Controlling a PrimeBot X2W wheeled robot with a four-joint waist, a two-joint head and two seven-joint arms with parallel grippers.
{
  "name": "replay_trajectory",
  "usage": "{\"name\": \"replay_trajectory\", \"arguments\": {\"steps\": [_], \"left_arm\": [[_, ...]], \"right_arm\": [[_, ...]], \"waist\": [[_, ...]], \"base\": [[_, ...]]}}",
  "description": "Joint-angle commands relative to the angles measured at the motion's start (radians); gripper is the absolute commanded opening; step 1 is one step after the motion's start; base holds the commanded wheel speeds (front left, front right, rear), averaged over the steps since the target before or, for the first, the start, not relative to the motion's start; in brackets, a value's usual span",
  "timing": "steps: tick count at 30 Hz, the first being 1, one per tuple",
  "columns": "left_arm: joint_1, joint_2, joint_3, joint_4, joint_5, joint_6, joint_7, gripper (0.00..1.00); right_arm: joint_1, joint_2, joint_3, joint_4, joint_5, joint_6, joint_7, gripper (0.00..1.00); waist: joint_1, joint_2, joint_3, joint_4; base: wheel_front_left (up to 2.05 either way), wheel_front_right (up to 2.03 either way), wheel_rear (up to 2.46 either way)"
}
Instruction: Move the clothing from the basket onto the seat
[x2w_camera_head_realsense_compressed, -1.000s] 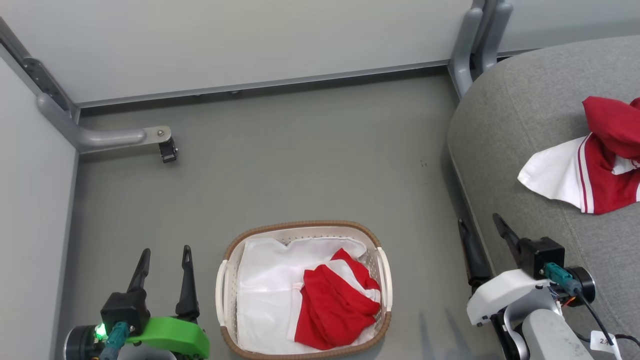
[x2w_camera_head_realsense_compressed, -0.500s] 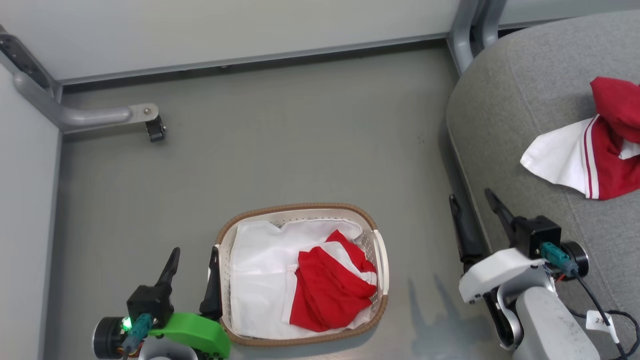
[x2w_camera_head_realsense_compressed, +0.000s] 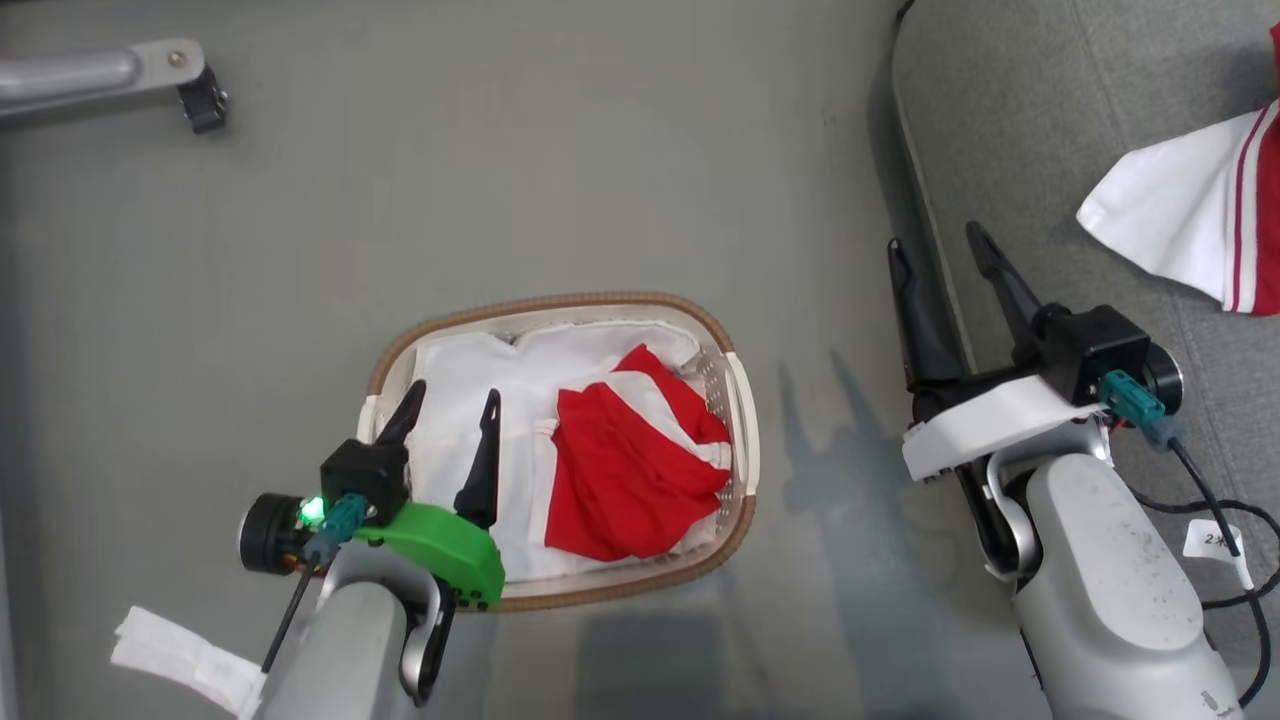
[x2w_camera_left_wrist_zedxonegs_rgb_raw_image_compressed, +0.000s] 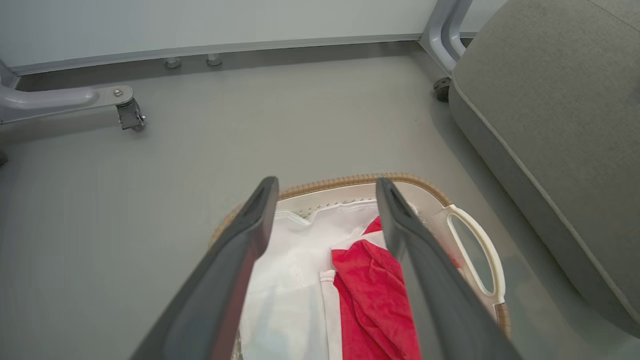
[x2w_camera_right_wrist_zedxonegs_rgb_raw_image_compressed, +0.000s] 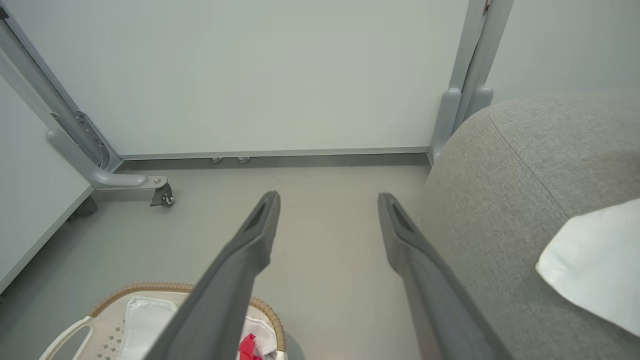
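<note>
The basket stands on the grey floor, lined with a white sheet. Red clothing with white panels lies bunched in its right half. My left gripper hangs open over the basket's left half, above the white sheet, left of the red fabric. In the left wrist view the left gripper frames the red clothing, apart from it. My right gripper is open and holds nothing, at the rounded edge of the grey seat. More red-and-white clothing lies on the seat.
A grey frame leg with a black caster reaches in at the far left. Pale partition walls close the back. A white paper tag hangs by my left arm, and cables trail by my right arm.
The head camera has tipped down, shifting the whole picture. My left gripper has moved right from beside the basket to over its left half. Both grippers stay open.
</note>
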Motion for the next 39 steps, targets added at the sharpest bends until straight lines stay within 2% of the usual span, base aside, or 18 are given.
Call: {"name": "replay_trajectory", "arguments": {"steps": [1,8,17,20,27,39], "left_arm": [[-0.038,0.005,-0.010,0.010,-0.004,-0.005,0.001,1.00],[-0.151,0.006,-0.103,0.099,0.001,-0.007,0.001,1.00],[-0.275,0.023,-0.213,0.253,-0.063,-0.007,0.001,1.00],[-0.306,0.021,-0.226,0.335,-0.140,-0.007,0.001,1.00],[-0.411,0.015,-0.345,0.464,-0.301,-0.006,0.008,1.00],[-0.515,0.018,-0.482,0.528,-0.516,-0.006,0.073,1.00]], "right_arm": [[-0.020,-0.004,0.004,-0.010,0.009,-0.001,0.000,1.00],[-0.083,-0.004,0.012,-0.051,0.025,-0.001,0.000,1.00],[-0.133,-0.004,-0.003,-0.084,0.066,-0.001,0.000,1.00],[-0.136,-0.004,0.007,-0.092,0.073,-0.001,0.000,1.00],[-0.150,-0.003,0.019,-0.108,0.093,-0.001,0.000,1.00],[-0.162,-0.004,0.037,-0.120,0.113,-0.001,0.000,1.00]], "waist": [[0.0000,0.0000,0.123,-0.032],[0.0000,0.0000,0.235,-0.059],[0.0000,0.0000,0.342,-0.111],[0.0000,0.0000,0.368,-0.130],[0.0000,0.0000,0.416,-0.162],[0.0000,0.0000,0.464,-0.180]], "base": [[0.00,0.00,0.00],[0.00,0.00,0.00],[0.00,0.00,0.00],[0.00,0.00,0.00],[0.00,0.00,0.00],[0.00,0.00,0.00]]}}
